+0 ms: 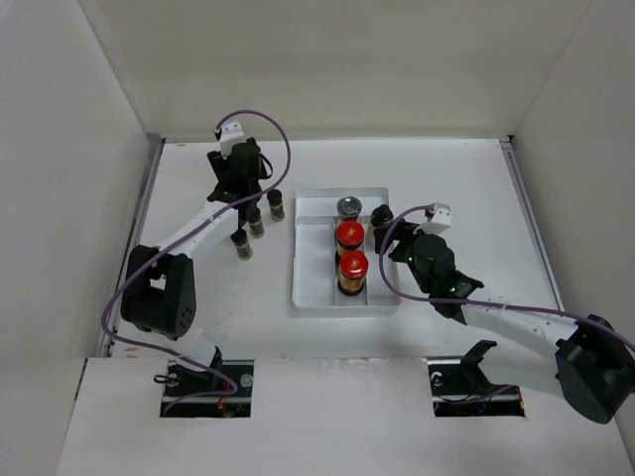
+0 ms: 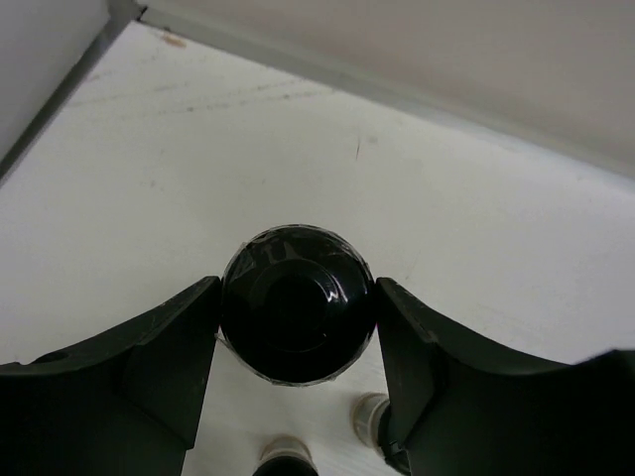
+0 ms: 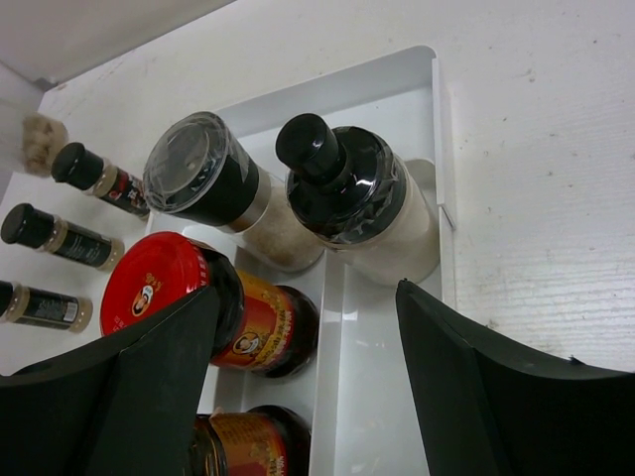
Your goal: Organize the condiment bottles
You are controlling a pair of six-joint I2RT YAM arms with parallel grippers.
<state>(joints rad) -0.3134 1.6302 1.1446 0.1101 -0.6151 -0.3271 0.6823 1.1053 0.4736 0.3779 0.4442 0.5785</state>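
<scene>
**Organizing condiment bottles: left fingers on a jar, right fingers spread at the tray**

The left wrist view shows only the round cap of the black-capped jar [image 2: 298,315]. Its body is hidden beneath the cap, and in the top view the wrist conceals the whole jar. The left fingers [image 2: 169,372] close against both sides of this cap, toward the far left of the worktop [image 1: 446,169]. The jar's long axis runs straight along the camera's line of sight, cap toward the lens.

Three small jars [image 1: 255,220] stand upright in a diagonal row beside the left arm, between it and the white tray [image 1: 316,288].

In the tray, the silver-capped bottle [image 3: 203,178] and the whitish bottle [image 3: 342,188] stand upright side by side at the far end. The whitish one occupies the right compartment. Two red-capped bottles [image 3: 164,288] stand in line nearer the arms, and the frame edge cuts off the nearer one.

The right fingers [image 3: 496,397] are spread wide and grip nothing, at the tray's right compartment, with the whitish bottle ahead between them. A blurred pale object at the left edge of the right wrist view cannot be identified.
</scene>
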